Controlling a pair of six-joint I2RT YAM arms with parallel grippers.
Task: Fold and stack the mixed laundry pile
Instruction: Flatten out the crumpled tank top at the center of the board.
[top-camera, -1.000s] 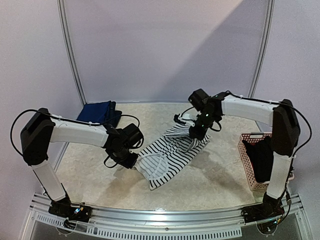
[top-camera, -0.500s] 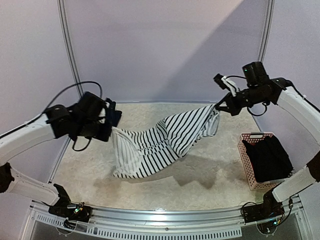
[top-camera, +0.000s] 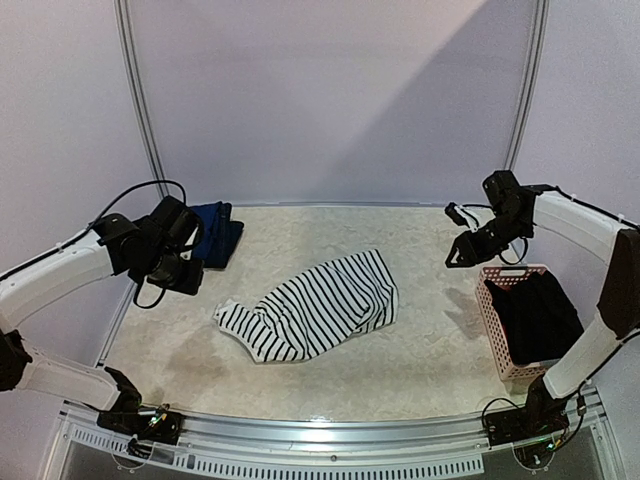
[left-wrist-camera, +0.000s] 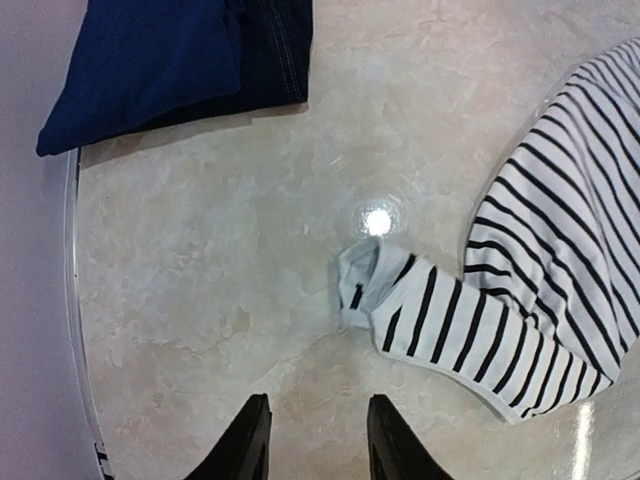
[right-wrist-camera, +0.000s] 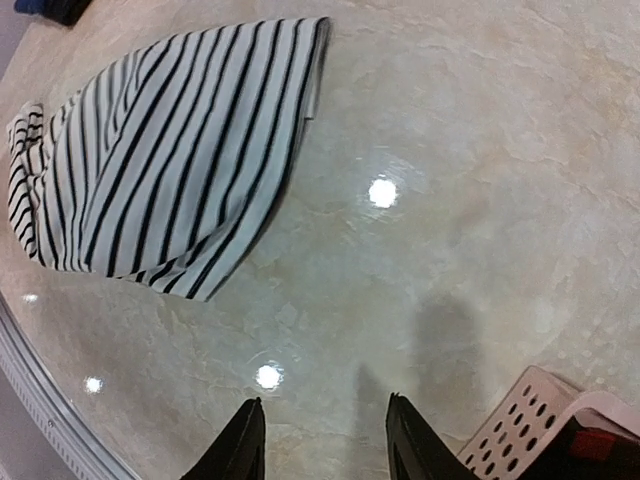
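Observation:
The black-and-white striped tank top (top-camera: 315, 308) lies crumpled flat in the middle of the table, also seen in the left wrist view (left-wrist-camera: 520, 290) and the right wrist view (right-wrist-camera: 160, 150). My left gripper (top-camera: 180, 272) hovers above the table left of it, open, nothing between its fingertips (left-wrist-camera: 318, 440). My right gripper (top-camera: 462, 250) hangs raised to the right of it, open and empty (right-wrist-camera: 325, 445). A folded navy piece (top-camera: 212, 232) rests at the back left (left-wrist-camera: 170, 60). Black clothing (top-camera: 540, 315) fills the basket.
A pink slotted basket (top-camera: 497, 330) stands at the right edge of the table, its corner in the right wrist view (right-wrist-camera: 540, 420). The table's curved metal rim (left-wrist-camera: 75, 300) runs along the left side.
Both grippers held the striped top stretched in the air; both have opened and let go, and it has dropped onto the table. The arms have risen and drawn apart.

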